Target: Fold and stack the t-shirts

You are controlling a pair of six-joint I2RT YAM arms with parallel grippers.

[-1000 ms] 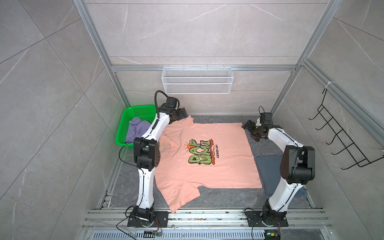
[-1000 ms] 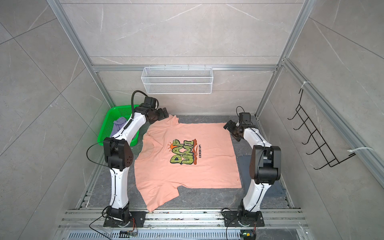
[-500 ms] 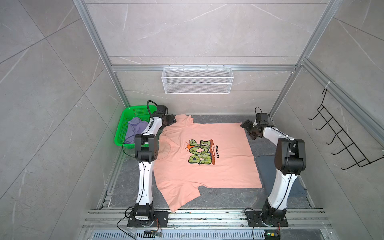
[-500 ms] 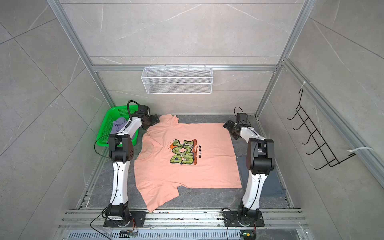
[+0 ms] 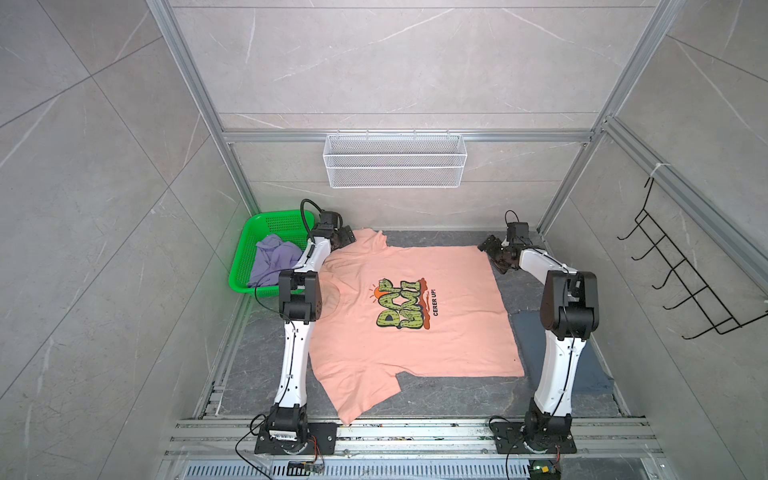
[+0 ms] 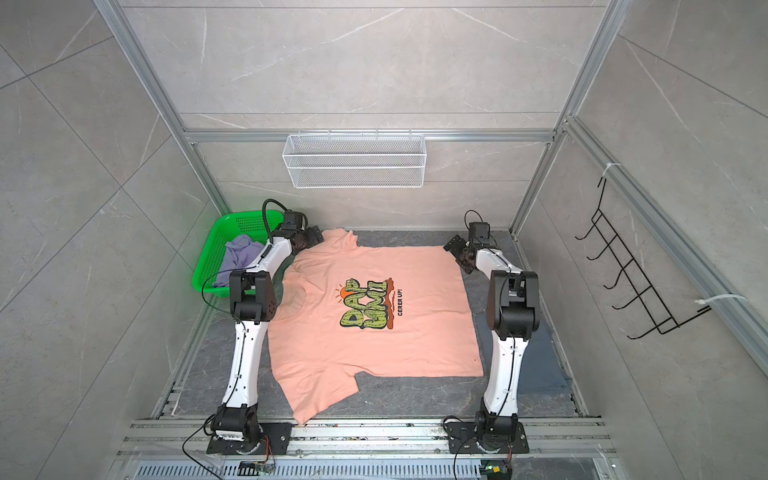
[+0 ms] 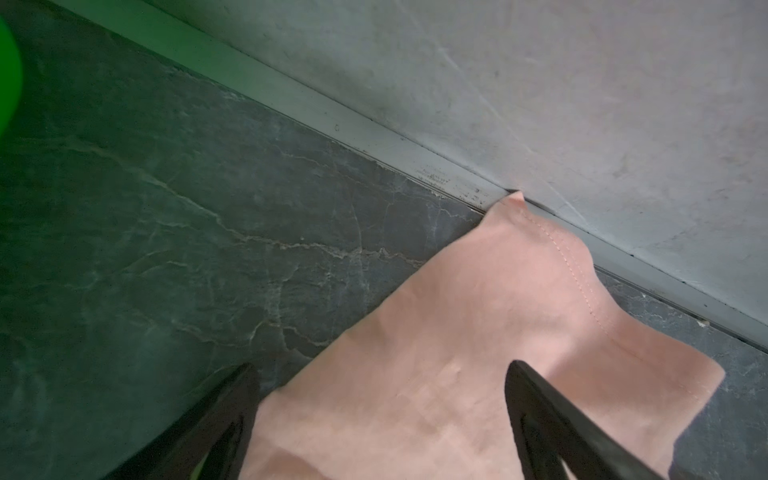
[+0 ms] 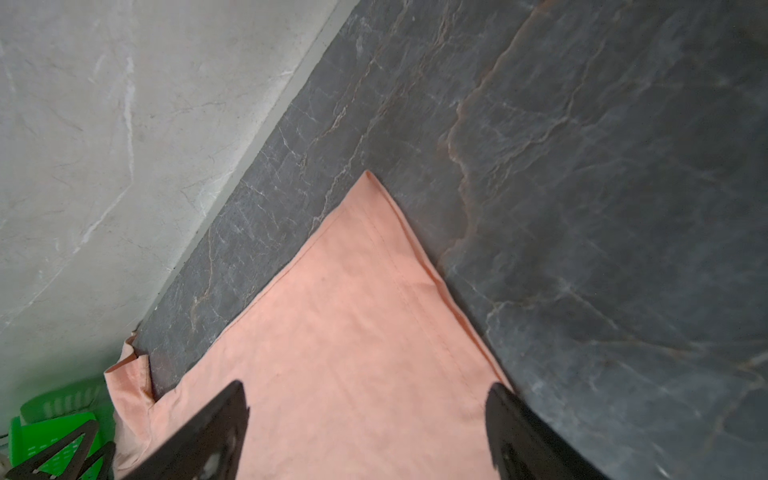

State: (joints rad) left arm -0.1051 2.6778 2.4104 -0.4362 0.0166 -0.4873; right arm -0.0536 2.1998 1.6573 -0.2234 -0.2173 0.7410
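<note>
While both reach rearward | left gripper [image 7: 381, 365] released over peach t-shirt [image 5: 457, 345] | right gripper [image 8: 366, 383] released

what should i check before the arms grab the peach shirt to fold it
1. left fingers open, over the far sleeve: ok
2. right fingers open, over the far hem corner: ok
3. peach t-shirt spread print up: ok
4. far sleeve flat: not ok, its tip rides up at the back wall
5. lavender t-shirt in the green basket, off the peach one: ok
6. blue-grey t-shirt folded: cannot tell, right arm hides part
</note>
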